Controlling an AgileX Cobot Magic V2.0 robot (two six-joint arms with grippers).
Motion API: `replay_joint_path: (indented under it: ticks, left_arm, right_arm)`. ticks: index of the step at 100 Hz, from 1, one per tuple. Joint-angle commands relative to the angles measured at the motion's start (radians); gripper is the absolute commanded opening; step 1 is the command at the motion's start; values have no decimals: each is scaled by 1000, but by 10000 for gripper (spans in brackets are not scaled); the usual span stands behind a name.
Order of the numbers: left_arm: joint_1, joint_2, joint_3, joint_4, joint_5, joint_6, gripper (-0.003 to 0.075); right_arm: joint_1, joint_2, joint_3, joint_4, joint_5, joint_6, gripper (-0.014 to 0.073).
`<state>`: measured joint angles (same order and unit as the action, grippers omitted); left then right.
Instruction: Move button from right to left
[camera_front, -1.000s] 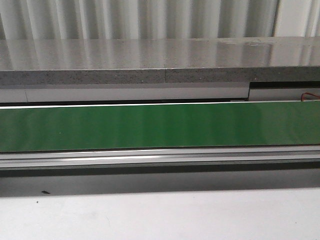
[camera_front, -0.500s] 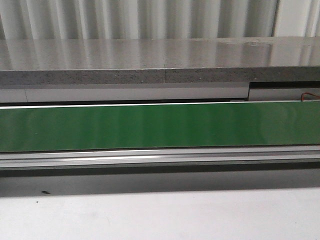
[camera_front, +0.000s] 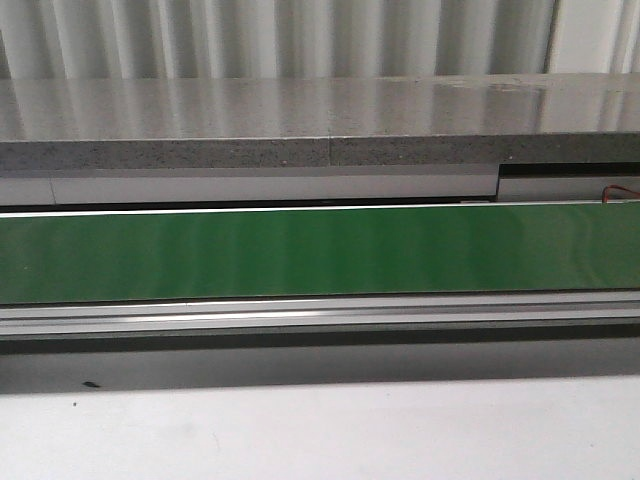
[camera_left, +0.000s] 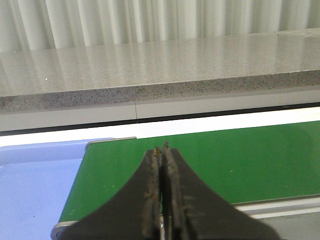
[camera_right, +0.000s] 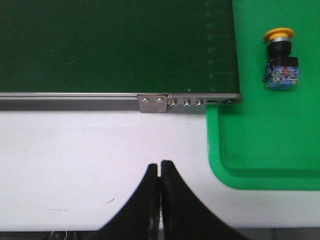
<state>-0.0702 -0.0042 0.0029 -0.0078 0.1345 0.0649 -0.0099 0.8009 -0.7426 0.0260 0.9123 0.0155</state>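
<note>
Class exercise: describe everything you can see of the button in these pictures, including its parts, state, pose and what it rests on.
The button shows only in the right wrist view. It is a small unit with a round yellow cap, a black collar and a clear body with blue and a speck of red inside. It lies on its side on the bright green tray, beside the dark green belt's end. Nothing else touches it.

A long dark-green conveyor belt (camera_front: 320, 252) runs from nine o'clock to three o'clock across the front view, edged below by a silver aluminium rail (camera_front: 320, 315). Beyond it, towards twelve o'clock, lies a speckled grey stone countertop (camera_front: 300, 120) backed by pale corrugated wall panels (camera_front: 280, 38). A bright-green plastic tray (camera_right: 260, 145) adjoins the belt's end, and a light-blue plastic tray (camera_left: 35, 190) the other.
</note>
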Motion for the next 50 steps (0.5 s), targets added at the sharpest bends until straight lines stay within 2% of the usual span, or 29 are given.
replay_joint_path:
  ticks: [1,14,21,50]
  left_arm:
    - [-6,-31,40,-3,-78,-8,-21]
    - [-6,-31,40,-3,-78,-8,-20]
    - [-6,-31,40,-3,-78,-8,-21]
    - [-6,-31,40,-3,-78,-8,-20]
  right_arm:
    - [-9,64,-63,-4,-25,-4,142]
    - [-9,155,-111,-4,-2,-4,489]
    - [-9,202,-134,-4,14,-4,599]
    - [-36,370,-253,-26,39,-4,612]
